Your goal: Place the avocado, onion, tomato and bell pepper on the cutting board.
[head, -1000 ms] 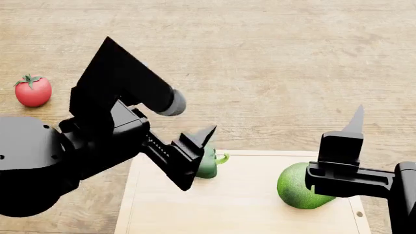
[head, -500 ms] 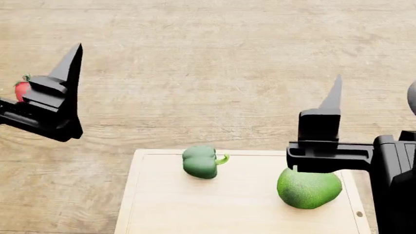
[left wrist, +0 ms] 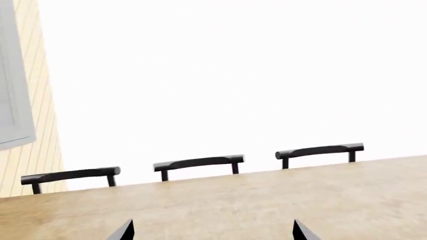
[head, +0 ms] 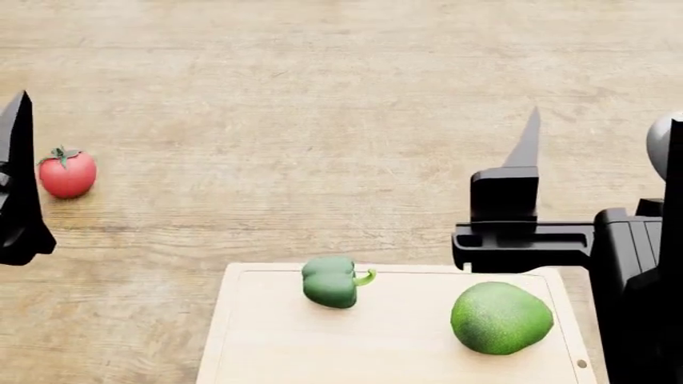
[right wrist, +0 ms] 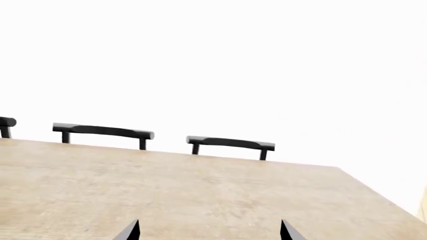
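Note:
The cutting board (head: 267, 352) lies at the near middle of the wooden table. The dark green bell pepper (head: 331, 282) lies on its far left part. The bright green avocado (head: 501, 318) lies on its right part. The red tomato (head: 67, 174) sits on the table far left, off the board. The onion is out of view. My left gripper (head: 19, 120) is at the left edge, just left of the tomato, open and empty (left wrist: 212, 231). My right gripper (head: 530, 140) hovers beyond the avocado, open and empty (right wrist: 209, 231).
The wooden table (head: 353, 96) stretches far beyond the board. Both wrist views look across the tabletop to black chair backs (left wrist: 199, 162) (right wrist: 230, 143) along its far edge. A table corner (right wrist: 337, 168) shows in the right wrist view.
My left arm has swung from over the bell pepper out to the far left, uncovering the tomato. My right gripper has moved up off the avocado and away from it.

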Robot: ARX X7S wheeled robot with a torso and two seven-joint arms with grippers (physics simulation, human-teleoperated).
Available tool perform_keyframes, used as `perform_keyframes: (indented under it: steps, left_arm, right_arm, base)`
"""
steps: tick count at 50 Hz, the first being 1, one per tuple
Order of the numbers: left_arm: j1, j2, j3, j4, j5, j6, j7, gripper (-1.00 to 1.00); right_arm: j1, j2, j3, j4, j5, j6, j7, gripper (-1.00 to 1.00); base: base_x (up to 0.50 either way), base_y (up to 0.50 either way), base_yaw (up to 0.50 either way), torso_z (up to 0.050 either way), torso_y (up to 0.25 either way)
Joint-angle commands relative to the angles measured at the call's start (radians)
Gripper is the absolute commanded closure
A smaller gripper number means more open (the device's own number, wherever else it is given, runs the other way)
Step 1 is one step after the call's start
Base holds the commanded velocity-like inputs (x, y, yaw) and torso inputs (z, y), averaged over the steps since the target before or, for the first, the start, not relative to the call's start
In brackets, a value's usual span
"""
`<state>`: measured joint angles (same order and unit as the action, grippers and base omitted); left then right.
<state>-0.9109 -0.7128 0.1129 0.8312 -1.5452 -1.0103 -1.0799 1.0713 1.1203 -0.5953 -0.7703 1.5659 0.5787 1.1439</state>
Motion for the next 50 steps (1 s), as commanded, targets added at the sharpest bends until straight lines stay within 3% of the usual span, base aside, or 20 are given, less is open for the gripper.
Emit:
perform_keyframes:
  steps: [1, 10, 50]
  left_arm:
    - [0.033, 0.001, -0.052, 0.018, -0.032, 0.033, 0.006, -1.0]
    - [0.047, -0.01, -0.051, 0.032, -0.036, 0.033, -0.007, -1.0]
    - [0.041, -0.015, -0.034, 0.032, -0.045, 0.042, -0.024, -1.0]
  right_arm:
    - [-0.003, -0.026, 0.025, -0.016, -0.014, 0.009, -0.023, -1.0]
    - [0.025, -0.032, 0.016, -0.033, -0.023, 0.042, -0.049, -1.0]
    - [0.061, -0.04, 0.01, -0.033, -0.009, 0.08, -0.048, -1.0]
  base:
    - [0.0, 0.0, 0.0, 0.0, 0.25]
    - [0.0, 0.06, 0.0, 0.0, 0.065]
    - [0.0, 0.5, 0.0, 0.0, 0.0]
